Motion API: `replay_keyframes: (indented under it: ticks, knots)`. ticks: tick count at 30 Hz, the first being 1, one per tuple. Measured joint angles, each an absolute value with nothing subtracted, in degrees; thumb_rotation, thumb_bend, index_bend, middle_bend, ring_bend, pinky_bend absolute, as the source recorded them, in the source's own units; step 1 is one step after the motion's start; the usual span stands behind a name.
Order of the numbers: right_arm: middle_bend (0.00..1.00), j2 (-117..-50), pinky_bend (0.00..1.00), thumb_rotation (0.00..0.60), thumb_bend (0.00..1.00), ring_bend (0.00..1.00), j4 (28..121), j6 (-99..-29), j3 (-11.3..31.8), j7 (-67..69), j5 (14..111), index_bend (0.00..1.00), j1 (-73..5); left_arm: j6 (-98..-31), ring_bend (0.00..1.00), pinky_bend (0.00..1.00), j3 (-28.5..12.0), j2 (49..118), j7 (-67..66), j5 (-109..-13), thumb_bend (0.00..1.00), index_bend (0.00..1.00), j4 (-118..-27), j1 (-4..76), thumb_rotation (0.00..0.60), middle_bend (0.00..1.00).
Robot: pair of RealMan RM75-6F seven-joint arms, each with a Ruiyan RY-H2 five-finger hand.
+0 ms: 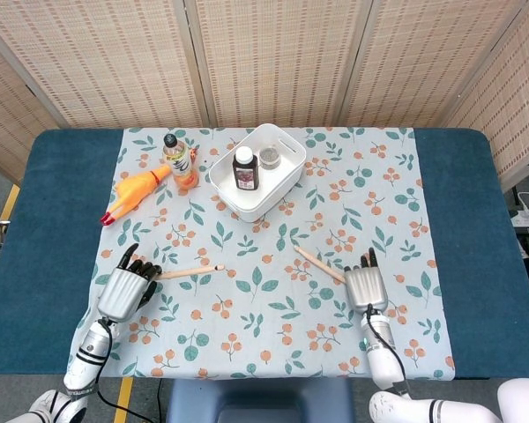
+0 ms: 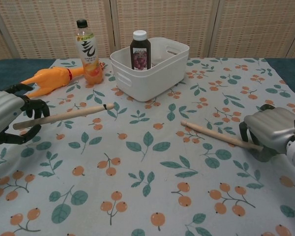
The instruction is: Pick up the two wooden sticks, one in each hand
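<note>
Two pale wooden sticks lie over the floral cloth. The left stick [image 1: 190, 269] [image 2: 64, 115] points right, and its near end sits inside my left hand [image 1: 123, 289] [image 2: 7, 118], whose dark fingers [image 2: 33, 105] wrap around it. The right stick [image 1: 318, 263] [image 2: 217, 135] runs diagonally from the cloth's middle into my right hand [image 1: 364, 287] [image 2: 271, 133]. That hand's fingers [image 2: 246, 133] curl over the stick's end. In the chest view the far tip of only the left stick seems to hover just above the cloth.
At the back centre a white basket [image 1: 285, 174] [image 2: 160, 73] holds a dark juice bottle [image 2: 140, 50] and a small jar [image 1: 270, 158]. An orange drink bottle [image 1: 182, 162] [image 2: 87, 51] and a rubber chicken [image 1: 134, 193] [image 2: 49, 79] stand back left. Bare cloth lies between the hands.
</note>
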State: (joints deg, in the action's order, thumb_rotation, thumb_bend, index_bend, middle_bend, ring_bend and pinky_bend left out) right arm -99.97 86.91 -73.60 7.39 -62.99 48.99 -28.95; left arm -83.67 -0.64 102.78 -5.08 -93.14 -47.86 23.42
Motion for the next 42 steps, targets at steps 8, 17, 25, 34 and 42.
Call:
replay_keyframes:
  ticks: [8, 17, 25, 34, 42]
  knots:
    - [0.57, -100.15, 0.00, 0.600, 0.36, 0.28, 86.17, -74.53, 6.65, -64.51, 48.06, 0.57, -29.49, -83.87, 0.47, 0.15, -0.54, 102.70, -5.24, -93.32, 0.56, 0.81, -47.85, 23.35, 0.600, 0.85]
    - [0.66, -99.14, 0.00, 0.600, 0.36, 0.36, 85.89, -73.84, 5.55, -64.83, 47.12, 0.68, -29.71, -83.38, 0.47, 0.15, -0.47, 102.67, -6.13, -93.28, 0.56, 0.81, -48.22, 23.37, 0.600, 0.85]
    - [0.85, -97.94, 0.00, 0.600, 0.39, 0.53, 86.09, -73.07, 4.32, -59.68, 51.05, 0.93, -29.39, -82.39, 0.47, 0.15, -0.55, 102.10, -6.16, -92.82, 0.56, 0.81, -49.27, 23.48, 0.600, 0.86]
    - [0.88, -92.61, 0.00, 0.600, 0.40, 0.55, 92.86, -75.02, 3.10, -51.33, 59.03, 0.96, -27.66, -80.54, 0.47, 0.15, -1.92, 99.66, -5.25, -91.11, 0.56, 0.82, -54.72, 24.01, 0.600, 0.86]
    - [0.88, -87.55, 0.00, 0.600, 0.40, 0.55, 102.93, -76.74, 1.15, -46.65, 69.25, 0.96, -26.57, -77.78, 0.48, 0.15, -4.20, 97.54, -7.77, -88.61, 0.57, 0.82, -62.53, 25.33, 0.600, 0.86]
